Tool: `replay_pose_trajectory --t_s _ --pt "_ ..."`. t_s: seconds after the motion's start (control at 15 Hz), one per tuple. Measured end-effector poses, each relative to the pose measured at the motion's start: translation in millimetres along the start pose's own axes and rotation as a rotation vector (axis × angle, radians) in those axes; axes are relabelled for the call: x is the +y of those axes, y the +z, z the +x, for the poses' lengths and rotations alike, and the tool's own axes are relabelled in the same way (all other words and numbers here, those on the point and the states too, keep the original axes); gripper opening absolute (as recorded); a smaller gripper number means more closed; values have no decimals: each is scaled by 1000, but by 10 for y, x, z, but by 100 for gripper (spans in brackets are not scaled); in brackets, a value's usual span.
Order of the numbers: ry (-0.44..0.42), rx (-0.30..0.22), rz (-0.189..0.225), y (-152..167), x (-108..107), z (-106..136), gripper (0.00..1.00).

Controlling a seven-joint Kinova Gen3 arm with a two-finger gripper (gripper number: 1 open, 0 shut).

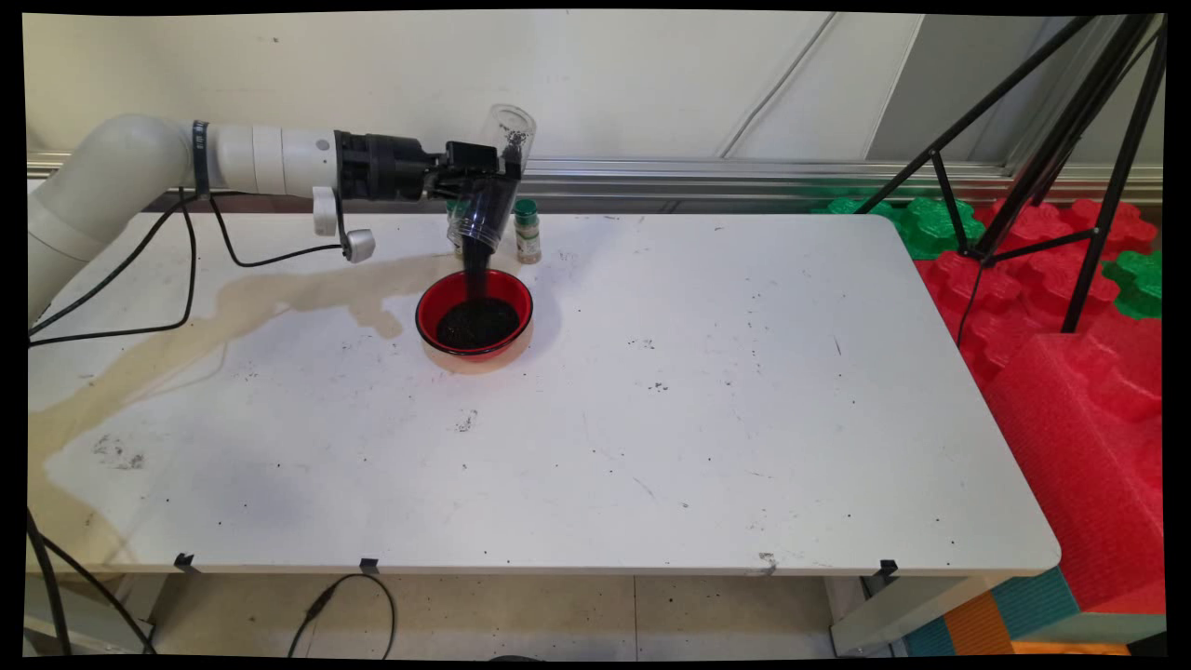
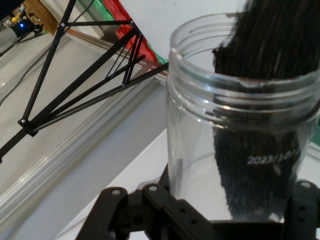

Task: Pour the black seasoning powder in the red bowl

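Over the far left part of the white bench (image 1: 651, 419), the arm reached in level from the left, and its gripper (image 1: 498, 181) held a clear plastic jar (image 1: 493, 186), its black fingers (image 2: 150, 200) shut. That jar was tipped well over, bottom up toward the wall, open threaded mouth down and slightly left. And out it came: dark grains (image 1: 478, 261) fell in a thin black stream from the mouth straight into the red bowl (image 1: 475, 316) below! The bowl sat on the bench just under the jar, a dark heap already covering much of its floor.

From the hand view, the jar (image 2: 240, 130) filled the right side, grains (image 2: 265, 45) sliding along its inner wall past the threaded rim, with a printed white date showing on the plastic. Beyond it ran the legs of a black tripod (image 2: 75, 85).

Just behind the bowl, near the bench's back edge, stood a small spice bottle with a green cap (image 1: 528, 231), upright and apart from the bowl. Another small container stood partly hidden behind the jar; I couldn't make out what it was. The arm's brownish shadow (image 1: 233, 312) spread across the bench's left side. Right of the bench stood the tripod (image 1: 1051, 140) over red and green foam blocks (image 1: 1070, 372). Black cables (image 1: 186, 270) hung from the arm.
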Motion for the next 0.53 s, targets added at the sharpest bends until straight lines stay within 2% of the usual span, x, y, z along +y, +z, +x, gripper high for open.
replay_pose_trajectory --t_s 0.53 --pt "46 -2 6 -10 -21 8 0"
